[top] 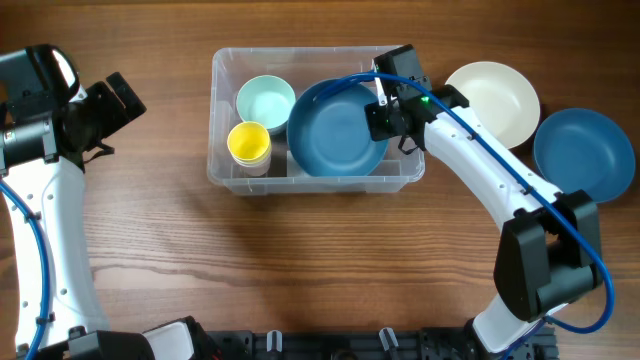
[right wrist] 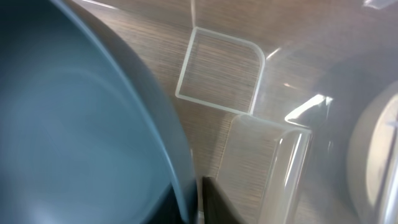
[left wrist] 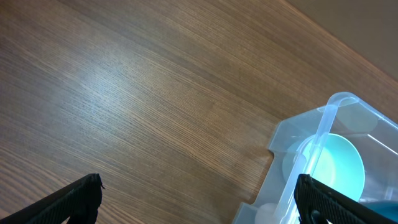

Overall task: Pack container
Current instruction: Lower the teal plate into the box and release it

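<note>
Container (top: pixel 216 120), a clear plastic bin, sits open side up with its long axis running across the table, one short end facing each arm. The left gripper (top: pixel 128 100) hangs apart from the near end with its jaws spread wide and empty. The right gripper (top: pixel 385 105) is at the far end, inside the bin's wall, its jaws nearly together at the rim of a large blue bowl (top: pixel 335 130); whether they pinch it cannot be told. Overhead shows the mint bowl (top: pixel 265 100) and yellow cup (top: pixel 249 143) beyond that bowl from the right jaws. The right wrist view adds the rim running between its fingertips (right wrist: pixel 214 202).
</note>
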You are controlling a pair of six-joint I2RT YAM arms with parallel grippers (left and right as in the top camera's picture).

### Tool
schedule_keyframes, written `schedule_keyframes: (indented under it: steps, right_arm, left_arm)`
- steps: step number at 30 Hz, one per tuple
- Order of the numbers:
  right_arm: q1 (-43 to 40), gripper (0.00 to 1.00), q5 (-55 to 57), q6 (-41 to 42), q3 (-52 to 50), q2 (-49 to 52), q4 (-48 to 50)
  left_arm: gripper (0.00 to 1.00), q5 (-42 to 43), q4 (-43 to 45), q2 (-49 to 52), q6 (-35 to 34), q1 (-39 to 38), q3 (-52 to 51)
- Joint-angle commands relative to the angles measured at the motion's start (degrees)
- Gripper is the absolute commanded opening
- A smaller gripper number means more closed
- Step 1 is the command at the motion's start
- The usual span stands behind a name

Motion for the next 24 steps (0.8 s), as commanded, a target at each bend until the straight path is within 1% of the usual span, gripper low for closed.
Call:
schedule_keyframes:
  steps: [1, 2, 3, 4, 9, 14, 19, 21, 22, 23, 24]
  right_arm:
    - [0.0, 0.35, 0.3, 0.5, 1.4, 0.1, 0.4]
    - [0.0, 0.43, 0.3, 0.7, 1.4, 0.1, 0.6]
    - [0.0, 0.46, 0.0, 0.6, 1.4, -0.1, 0.9]
    - [0.0, 0.47, -0.1, 0.6, 1.4, -0.3, 1.0]
    - [0.0, 0.47, -0.8, 2.1, 2.2, -3.1, 0.0]
    - [0.0, 0.46, -1.5, 2.4, 3.7, -8.5, -4.2]
    - [-0.7, 0.45, 9.4, 11.6, 4.0, -17.8, -9.4]
    - [-2.2, 0.46, 11.7, 15.3, 4.0, -21.6, -12.3]
    - [-3.6, 0.46, 11.8, 17.1, 4.0, -23.3, -13.9]
    - [-7.4, 0.45, 11.4, 20.3, 4.0, -26.2, -17.3]
    - [-12.4, 0.43, 9.7, 21.4, 4.0, -28.1, -20.3]
  left_arm:
    - [1.0, 0.7, -0.1, -0.8, -0.7, 0.3, 0.8]
    - [1.0, 0.7, -0.1, -0.8, -0.7, 0.3, 0.8]
    - [1.0, 0.7, -0.1, -0.8, -0.7, 0.3, 0.8]
    - [1.0, 0.7, -0.1, -0.8, -0.7, 0.3, 0.8]
    - [1.0, 0.7, -0.1, -0.8, -0.7, 0.3, 0.8]
    - [1.0, 0.7, -0.1, -0.8, -0.7, 0.3, 0.8]
    - [1.0, 0.7, -0.1, -0.8, -0.7, 0.3, 0.8]
    - [1.0, 0.7, -0.1, -0.8, -0.7, 0.3, 0.8]
    - [1.0, 0.7, -0.1, -0.8, -0.7, 0.3, 0.8]
    - [1.0, 0.7, -0.1, -0.8, -0.7, 0.3, 0.8]
    - [1.0, 0.7, -0.1, -0.8, -0.7, 0.3, 0.8]
